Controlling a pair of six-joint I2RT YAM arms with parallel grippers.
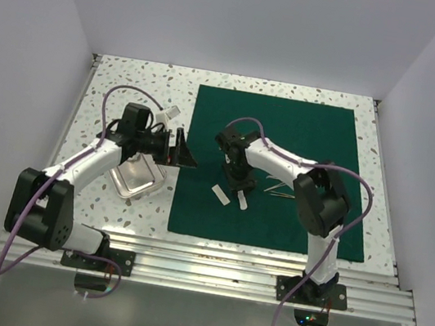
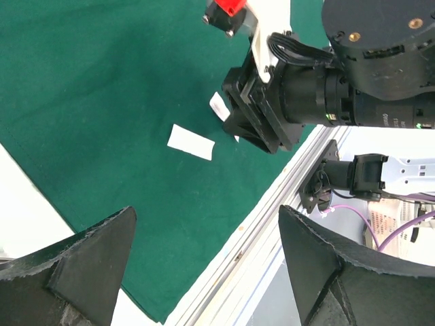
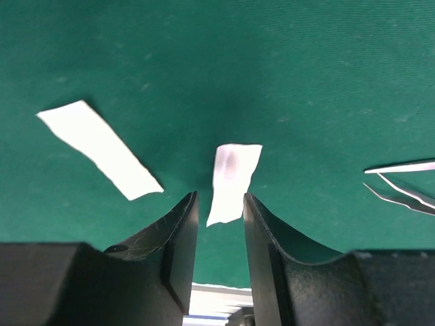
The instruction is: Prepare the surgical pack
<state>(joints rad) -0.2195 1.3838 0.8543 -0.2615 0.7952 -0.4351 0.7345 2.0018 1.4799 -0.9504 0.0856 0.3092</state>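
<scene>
Hovers low over the drape [image 1: 290,125] with the right gripper [image 3: 220,204]. Stands parted narrowly, astride the near end of a gauze pad [image 3: 234,173] that lies flat, long axis running straight away from the fingertips. Seems to put no squeeze on it. Leaves the left gripper [image 2: 204,227] farther off, near the tray [image 1: 134,179], spread wide and holding nothing.

Bright, even overhead light in top view w/ soft faint shadows under arms [image 1: 284,160], pale sheen on metal tray [image 1: 134,176], wrist cams sharp on green drape [image 3: 285,81] w/ dim shadow patch mid-frame, but close-up fingers [image 3: 170,251] dark, low detail & slightly soft.
</scene>
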